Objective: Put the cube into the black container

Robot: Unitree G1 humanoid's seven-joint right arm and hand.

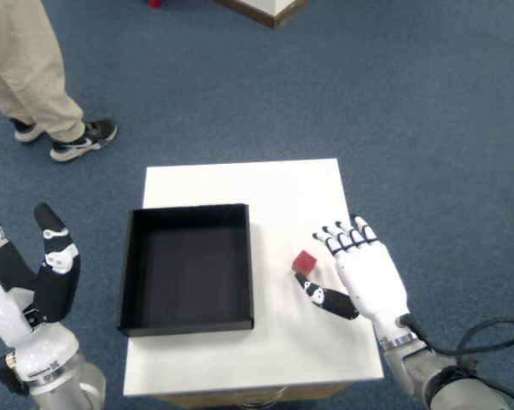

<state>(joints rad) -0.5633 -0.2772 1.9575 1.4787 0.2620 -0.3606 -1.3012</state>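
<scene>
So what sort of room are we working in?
Probably an office or lab: blue carpet, a small white table as the workspace, and a person standing close by.

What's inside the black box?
Nothing shows inside the black box; only its dark bottom. The red cube sits outside on the white table, beside the robot hand.

1. Even, bright indoor light from overhead; no harsh glare.
2. The white table point(240, 184) is bright, close to washed out, with little surface detail.
3. The black container point(187, 266) interior reads as flat dark.
4. Shadows are soft and faint.
5. Focus is sharp throughout, without motion blur.
</scene>
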